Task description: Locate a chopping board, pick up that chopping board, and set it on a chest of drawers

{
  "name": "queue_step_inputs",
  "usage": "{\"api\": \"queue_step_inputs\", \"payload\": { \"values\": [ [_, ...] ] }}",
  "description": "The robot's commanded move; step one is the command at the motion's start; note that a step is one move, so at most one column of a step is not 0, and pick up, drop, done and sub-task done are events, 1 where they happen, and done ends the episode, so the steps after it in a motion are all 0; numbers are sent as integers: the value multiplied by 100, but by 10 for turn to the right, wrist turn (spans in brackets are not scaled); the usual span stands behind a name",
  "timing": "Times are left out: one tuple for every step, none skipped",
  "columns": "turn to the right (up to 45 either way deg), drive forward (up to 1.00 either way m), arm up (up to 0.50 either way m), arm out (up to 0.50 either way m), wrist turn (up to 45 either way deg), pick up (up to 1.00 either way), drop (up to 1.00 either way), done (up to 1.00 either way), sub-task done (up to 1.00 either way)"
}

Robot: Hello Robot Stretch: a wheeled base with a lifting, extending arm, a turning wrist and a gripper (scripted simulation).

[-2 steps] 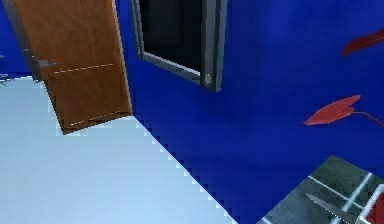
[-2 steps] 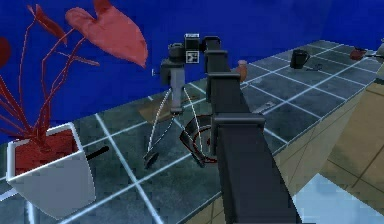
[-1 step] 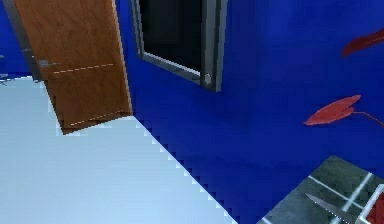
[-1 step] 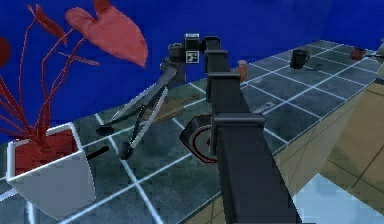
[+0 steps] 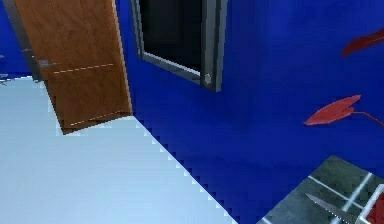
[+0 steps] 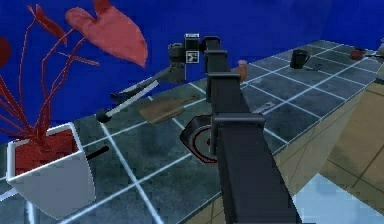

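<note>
Starting nearest, a white planter point(image 6: 48, 170) with a red-leaved plant stands on the tiled counter point(image 6: 300, 100), well short of the gripper point(image 6: 128, 94) and to its left in the arm side view. A dark round pan-like thing point(image 6: 197, 138) also lies short of it, beside the arm point(image 6: 235, 140). Just short of the gripper, near its body, lies a flat brown slab, seemingly the chopping board point(image 6: 165, 107). Whether the fingers are spread or pressed together cannot be told, nor whether they hold anything (the counter sits right behind them). I judge the board stiff, thin and fairly light, apt to skid on tile; an exposed edge looks the best hold. Well beyond the gripper, rightward, stands a dark mug point(image 6: 298, 60).
</note>
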Motion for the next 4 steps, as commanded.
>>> {"api": "queue_step_inputs", "payload": {
  "values": [
    [0,0,0,0,450,0,0,0,0],
    [0,0,0,0,60,0,0,0,0],
    [0,0,-14,0,0,0,0,0,0],
    [0,0,0,0,0,100,0,0,0]
  ]
}}
